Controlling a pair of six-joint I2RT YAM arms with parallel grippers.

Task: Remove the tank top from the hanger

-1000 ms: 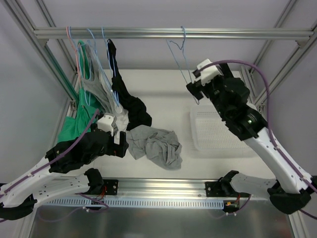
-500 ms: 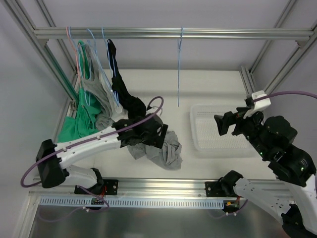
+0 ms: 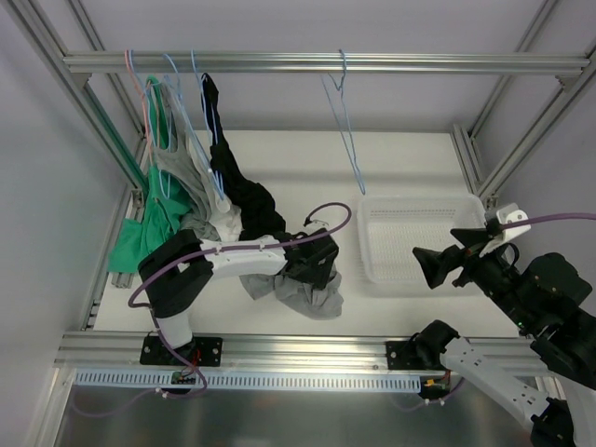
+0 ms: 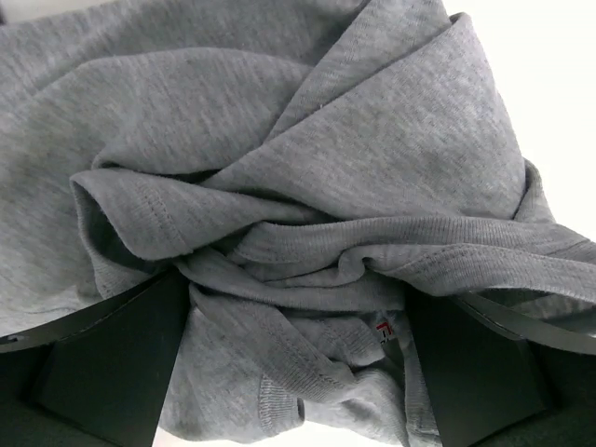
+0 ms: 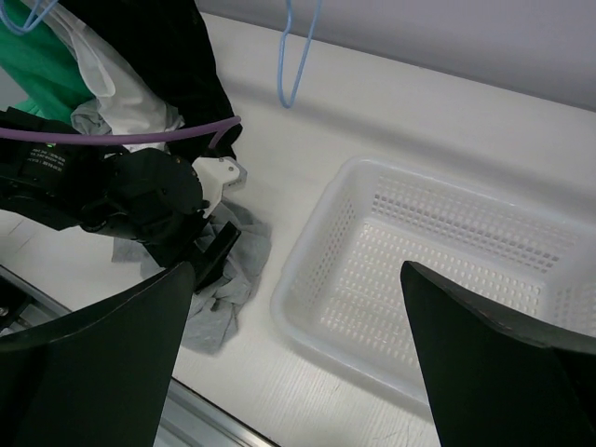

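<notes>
A grey tank top lies crumpled on the white table, off any hanger. My left gripper is down on it. In the left wrist view the grey cloth fills the frame and bunches between the wide-apart fingers of my left gripper. The bare blue hanger hangs from the top rail, tilted. My right gripper is open and empty, held above the table at the near right. In its own view my right gripper looks down on the tank top and the hanger.
A white perforated basket sits right of the tank top, and it also shows in the right wrist view. Several hangers with green, white and black garments crowd the rail's left end. Frame posts stand at both sides.
My left gripper has swung right, onto the grey tank top. My right arm has dropped away from the hanger to the near right. The blue hanger is swinging.
</notes>
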